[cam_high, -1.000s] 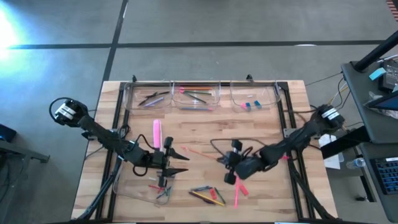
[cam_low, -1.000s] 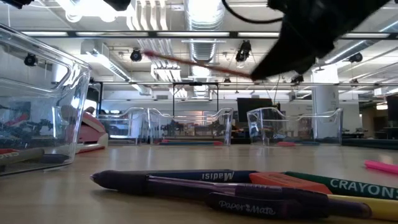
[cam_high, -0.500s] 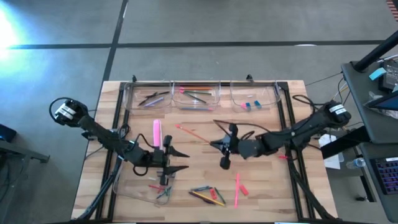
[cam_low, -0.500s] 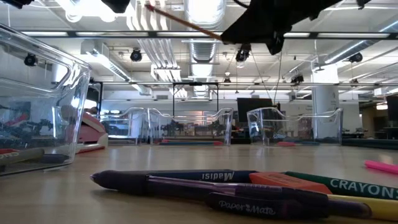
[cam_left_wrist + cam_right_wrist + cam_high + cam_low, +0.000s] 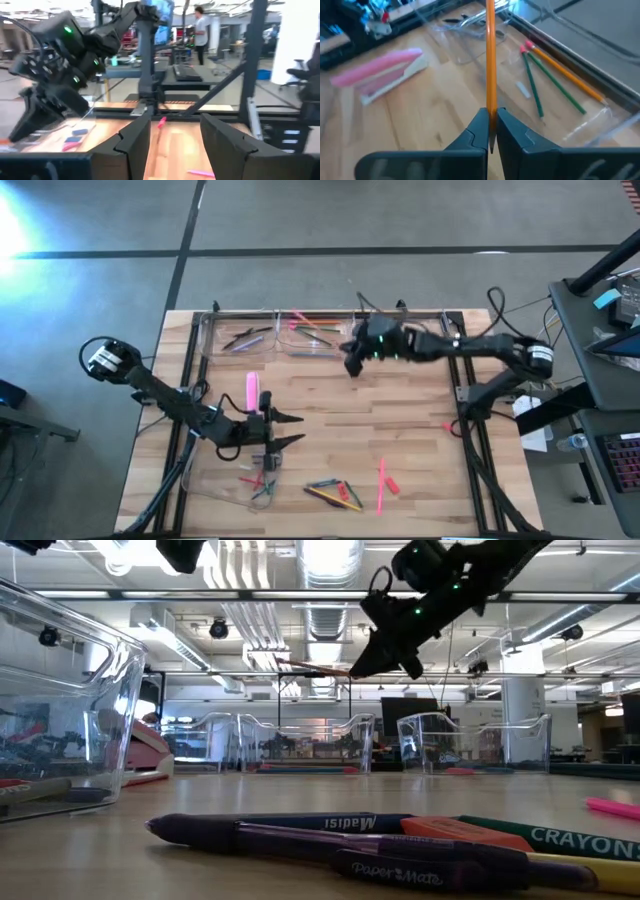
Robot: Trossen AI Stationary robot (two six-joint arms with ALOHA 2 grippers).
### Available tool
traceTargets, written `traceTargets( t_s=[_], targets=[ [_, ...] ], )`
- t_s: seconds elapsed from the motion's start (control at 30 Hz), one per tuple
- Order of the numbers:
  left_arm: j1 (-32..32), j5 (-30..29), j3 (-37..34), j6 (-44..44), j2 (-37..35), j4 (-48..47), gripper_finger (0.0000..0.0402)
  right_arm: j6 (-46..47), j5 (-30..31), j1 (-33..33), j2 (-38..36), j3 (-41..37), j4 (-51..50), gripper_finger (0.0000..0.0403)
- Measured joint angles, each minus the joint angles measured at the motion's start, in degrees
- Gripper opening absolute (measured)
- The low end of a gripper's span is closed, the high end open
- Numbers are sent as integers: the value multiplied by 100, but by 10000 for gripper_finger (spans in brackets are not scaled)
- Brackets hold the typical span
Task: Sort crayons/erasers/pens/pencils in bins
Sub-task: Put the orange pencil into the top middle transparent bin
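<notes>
Pale wooden tabletop (image 5: pixel 330 430) lies below; above its far edge the right gripper (image 5: pixel 490 131) is clamped shut on a long thin orange pencil (image 5: pixel 490 60), shaft pointing straight out past the fingertips over the middle clear plastic bin (image 5: pixel 318 336). Its far tip is cut off. Left gripper (image 5: pixel 175 137) hovers part-open, empty, near the front-left bin (image 5: pixel 225 480).

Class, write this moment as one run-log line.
right pincer: shut on orange pencil, above middle bin | left pincer: open, over near-left bin
</notes>
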Motion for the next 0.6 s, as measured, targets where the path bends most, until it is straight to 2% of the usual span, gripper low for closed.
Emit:
traceTargets(
  t_s=[0.07,0.27,0.47,0.6],
  targets=[
    [23,-16,-1,-7,-8,-125,163,-99,-314,-324,156,350,-303,13],
    [98,-23,-5,-292,-144,-578,207,-1028,-327,-799,1071,1709,-2184,13],
    [108,-32,-9,-301,-286,-813,228,-1568,261,-893,2094,3075,-3873,13],
    [119,-34,-16,-302,-281,-842,228,-1610,255,-895,2534,3722,-4485,13]
  ],
)
